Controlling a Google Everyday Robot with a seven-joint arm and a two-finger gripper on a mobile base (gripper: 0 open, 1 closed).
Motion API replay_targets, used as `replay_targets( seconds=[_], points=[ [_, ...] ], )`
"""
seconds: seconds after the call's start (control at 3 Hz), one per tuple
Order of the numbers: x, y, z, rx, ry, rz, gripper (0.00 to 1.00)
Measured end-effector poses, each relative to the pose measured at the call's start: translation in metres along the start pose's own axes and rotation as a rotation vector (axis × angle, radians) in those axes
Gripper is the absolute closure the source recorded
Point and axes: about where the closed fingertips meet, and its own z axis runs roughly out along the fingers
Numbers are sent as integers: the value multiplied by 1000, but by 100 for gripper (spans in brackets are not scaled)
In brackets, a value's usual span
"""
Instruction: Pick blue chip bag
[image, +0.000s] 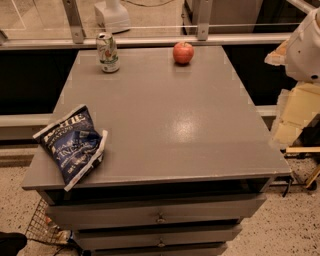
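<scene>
The blue chip bag (71, 144) lies crinkled at the near left corner of the grey table top (165, 115), dark navy with white lettering and white edges. It slightly overhangs the table's left and front edges. My gripper is partly in view. Its fingers and a white rounded part of my arm (306, 47) show at the right edge of the view, to the right of the table and well away from the bag.
A green-and-white drink can (108, 52) stands at the far left of the table. A red apple (183, 52) sits at the far middle. Drawers (160, 218) face the front below. A wire basket (44, 226) is on the floor at the left, a yellow frame at the right.
</scene>
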Motion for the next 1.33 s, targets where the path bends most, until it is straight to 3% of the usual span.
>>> replay_targets(
  seconds=[0.33, 0.67, 1.0, 1.33],
  points=[
    [0, 0, 0, 0, 0, 0, 0],
    [-20, -13, 6, 6, -91, 5, 0],
    [-78, -27, 16, -1, -274, -4, 0],
    [-143, -24, 28, -43, -485, -17, 0]
  ],
)
